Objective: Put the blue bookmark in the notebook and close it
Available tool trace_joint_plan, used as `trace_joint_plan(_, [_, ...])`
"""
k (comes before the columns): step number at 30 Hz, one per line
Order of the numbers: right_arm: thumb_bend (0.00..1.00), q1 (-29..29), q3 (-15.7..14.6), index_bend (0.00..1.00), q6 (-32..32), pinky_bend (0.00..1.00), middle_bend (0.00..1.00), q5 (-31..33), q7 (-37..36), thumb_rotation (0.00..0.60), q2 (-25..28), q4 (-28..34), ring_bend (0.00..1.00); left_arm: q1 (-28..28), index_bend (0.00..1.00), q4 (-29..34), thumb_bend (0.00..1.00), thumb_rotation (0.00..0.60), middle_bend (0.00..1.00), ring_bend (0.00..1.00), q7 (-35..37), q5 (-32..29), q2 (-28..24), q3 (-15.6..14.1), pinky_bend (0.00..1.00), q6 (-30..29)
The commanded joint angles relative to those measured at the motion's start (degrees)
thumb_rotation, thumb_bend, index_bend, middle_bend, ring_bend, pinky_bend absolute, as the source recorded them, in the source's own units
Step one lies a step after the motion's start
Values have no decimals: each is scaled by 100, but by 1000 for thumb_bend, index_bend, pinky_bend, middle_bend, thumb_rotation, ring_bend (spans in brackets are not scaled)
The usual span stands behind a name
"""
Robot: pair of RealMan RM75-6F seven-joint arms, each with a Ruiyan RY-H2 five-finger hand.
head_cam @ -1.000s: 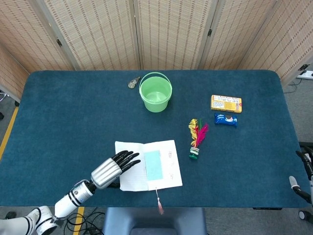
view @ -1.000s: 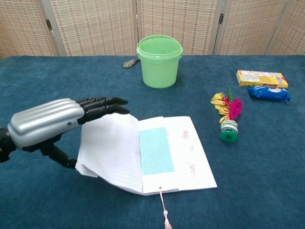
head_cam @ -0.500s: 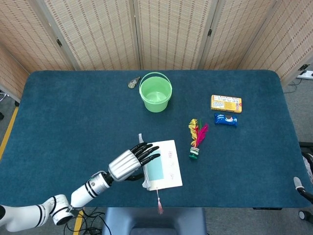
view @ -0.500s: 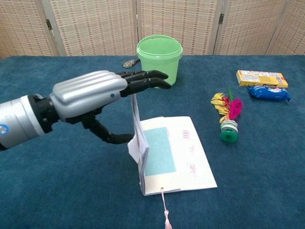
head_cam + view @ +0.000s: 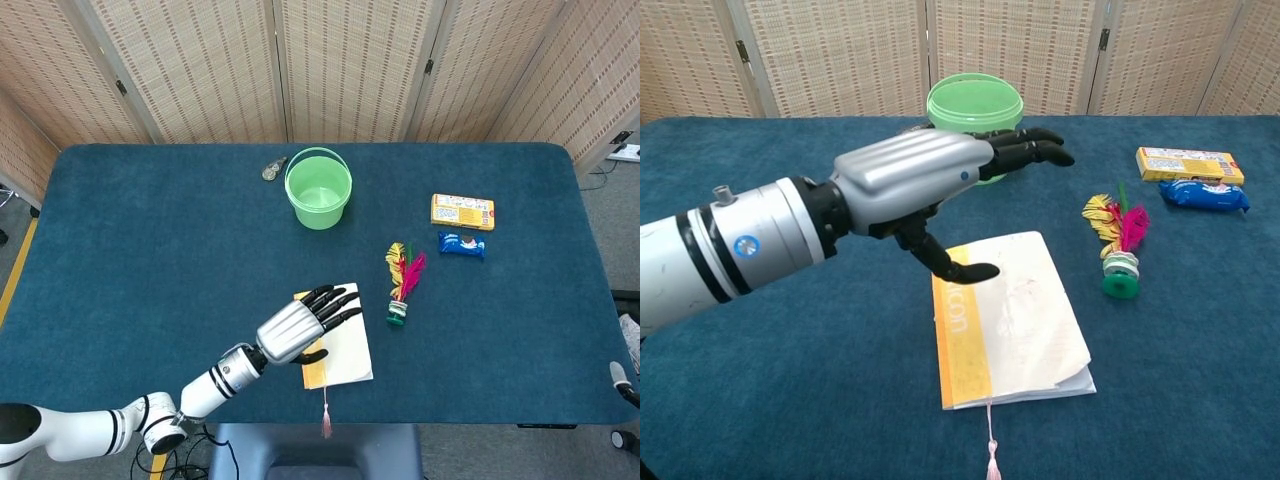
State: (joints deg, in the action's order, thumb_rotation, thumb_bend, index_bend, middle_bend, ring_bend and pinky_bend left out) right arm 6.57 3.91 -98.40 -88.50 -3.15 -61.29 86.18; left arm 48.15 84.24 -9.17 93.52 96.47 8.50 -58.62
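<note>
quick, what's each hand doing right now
Left hand: open, fingers stretched out above the closed notebook, holding nothing.
Right hand: open, only partly in view at the right edge.

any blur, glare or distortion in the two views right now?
Head view: sharp, even lighting, no glare; left hand covers part of the notebook. Chest view: the forearm looms large close to the lens, soft shadow under the hand on the notebook cover, green bucket partly hidden behind the fingers.

"con" on notebook point(image 5: 1005, 325) cover
</note>
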Motion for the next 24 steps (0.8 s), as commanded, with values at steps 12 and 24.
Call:
trace_joint_plan(12, [265, -230, -65, 161, 299, 141, 93, -243, -7, 600, 117, -28, 94, -1186, 99, 1366, 314, 600, 0, 0, -750, -1469, -1461, -136, 136, -683])
trace_joint_plan(24, [299, -531, -232, 161, 710, 130, 76, -575, -76, 600, 282, 81, 78, -2509, 102, 1485, 314, 600, 0, 0, -329, -2046, -2575, -510, 136, -1781])
